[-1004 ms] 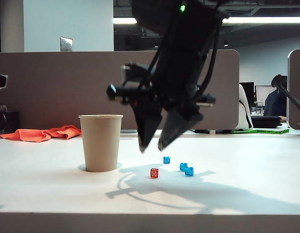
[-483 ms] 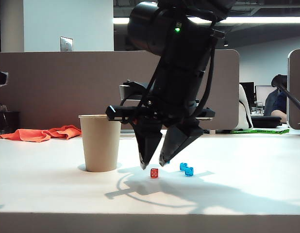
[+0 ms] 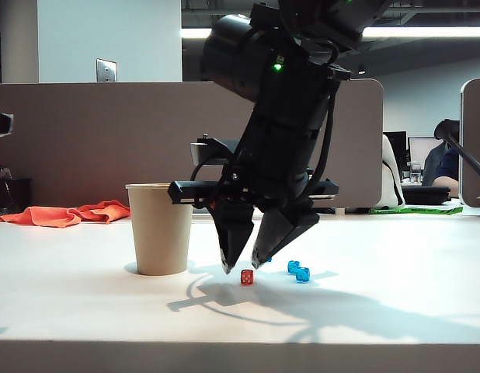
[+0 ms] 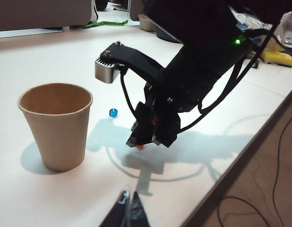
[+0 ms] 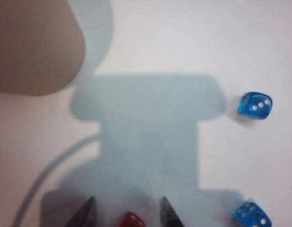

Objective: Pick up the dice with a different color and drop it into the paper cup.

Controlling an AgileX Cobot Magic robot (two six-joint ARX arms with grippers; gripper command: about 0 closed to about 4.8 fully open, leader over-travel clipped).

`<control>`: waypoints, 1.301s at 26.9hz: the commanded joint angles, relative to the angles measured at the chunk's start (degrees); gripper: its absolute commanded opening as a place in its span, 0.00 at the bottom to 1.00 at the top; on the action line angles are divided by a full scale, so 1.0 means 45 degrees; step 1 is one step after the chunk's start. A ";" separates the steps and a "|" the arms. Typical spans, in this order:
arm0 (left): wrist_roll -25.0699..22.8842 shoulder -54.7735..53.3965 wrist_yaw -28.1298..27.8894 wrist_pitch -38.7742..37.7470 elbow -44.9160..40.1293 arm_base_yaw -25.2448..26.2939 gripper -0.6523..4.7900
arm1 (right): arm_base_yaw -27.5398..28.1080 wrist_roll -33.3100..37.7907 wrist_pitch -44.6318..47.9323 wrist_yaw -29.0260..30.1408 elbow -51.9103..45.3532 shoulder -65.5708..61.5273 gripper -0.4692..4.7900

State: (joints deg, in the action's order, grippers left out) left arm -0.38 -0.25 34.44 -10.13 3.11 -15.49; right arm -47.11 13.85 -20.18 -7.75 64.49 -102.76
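The red dice (image 3: 247,277) lies on the white table, right of the tan paper cup (image 3: 161,228). My right gripper (image 3: 241,266) hangs open just over it, one fingertip to each side and low near the table. In the right wrist view the red dice (image 5: 132,221) sits between the two dark fingertips (image 5: 88,212), apart from both. The left wrist view shows the cup (image 4: 55,125) upright and the red dice (image 4: 140,146) under the right arm's fingers. My left gripper (image 4: 128,201) is shut, empty, back near the table's front edge.
Blue dice (image 3: 303,274) (image 3: 293,266) lie just right of the red one; another is mostly hidden behind the right gripper. An orange cloth (image 3: 65,214) lies at the back left. The table's edge (image 4: 240,156) runs close beside the right arm.
The right gripper has come down from well above the dice to just over the table, its open fingertips now straddling the red dice. The left gripper has kept still.
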 commanded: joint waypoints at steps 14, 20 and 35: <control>0.0097 -0.0010 0.0078 0.0194 0.0078 0.0000 0.11 | 0.0019 -0.0039 0.0238 -0.0015 0.0039 -0.0359 0.42; 0.0097 -0.0010 0.0078 0.0194 0.0078 0.0000 0.11 | 0.0000 -0.0034 -0.0228 -0.0015 0.0039 -0.0355 0.42; 0.0097 -0.0010 0.0078 0.0194 0.0078 0.0000 0.11 | -0.0019 -0.0034 -0.1035 -0.0010 0.0044 -0.0330 0.35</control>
State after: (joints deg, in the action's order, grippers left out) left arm -0.14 -0.23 34.46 -10.07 3.11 -15.49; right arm -47.16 13.87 -22.52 -7.75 64.95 -104.05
